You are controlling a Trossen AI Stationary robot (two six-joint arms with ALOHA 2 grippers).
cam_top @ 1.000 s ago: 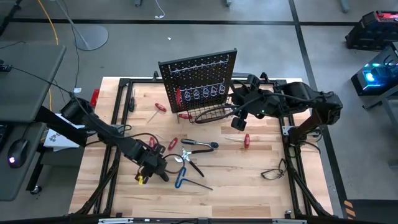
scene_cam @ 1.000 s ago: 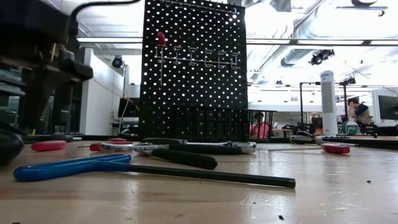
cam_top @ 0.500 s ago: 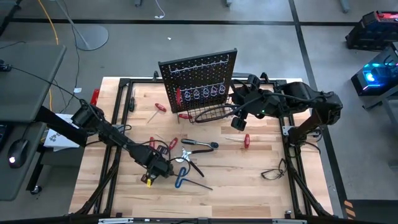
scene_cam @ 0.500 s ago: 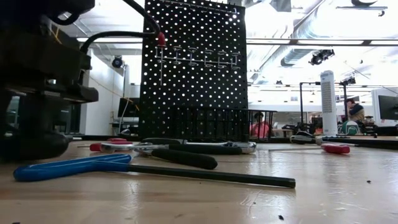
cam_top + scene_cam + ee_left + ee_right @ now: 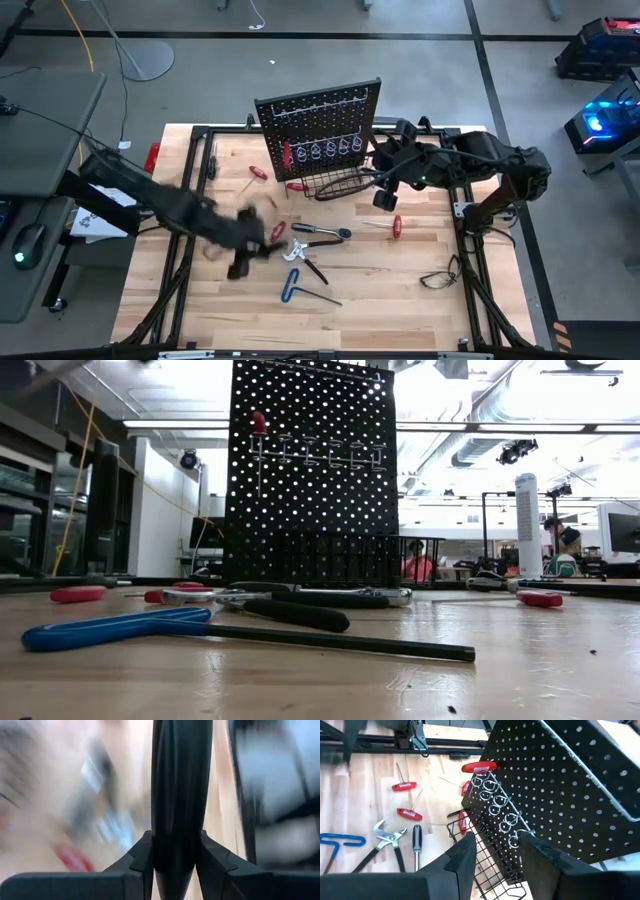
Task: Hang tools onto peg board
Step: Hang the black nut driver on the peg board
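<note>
The black peg board stands upright at the table's far middle, and a red-handled screwdriver hangs on it. Loose tools lie on the wood: a blue T-shaped hex key, silver pliers and red-handled drivers. My left gripper, blurred by motion, is over the table's near left and shut on a black-handled tool. My right gripper hangs open beside the board's right edge, above the wire basket, with nothing between its fingers. My left gripper pinches the thick black handle between its two fingers, one on each side. The handle runs on past the fingertips. It is lifted clear of the table. Which end of the tool the fingers have, I cannot tell.
A black tubular frame borders the tabletop. Black-framed glasses lie at the near right. Bare wood is at the table's near middle and near right. A person sits far behind the table in the low view.
My left gripper has risen quickly from the table's near left, rolling its wrist, and has left the low view. The black-handled tool that lay there has gone up with it, lifted clear of the wood. The other tools lie where they were.
</note>
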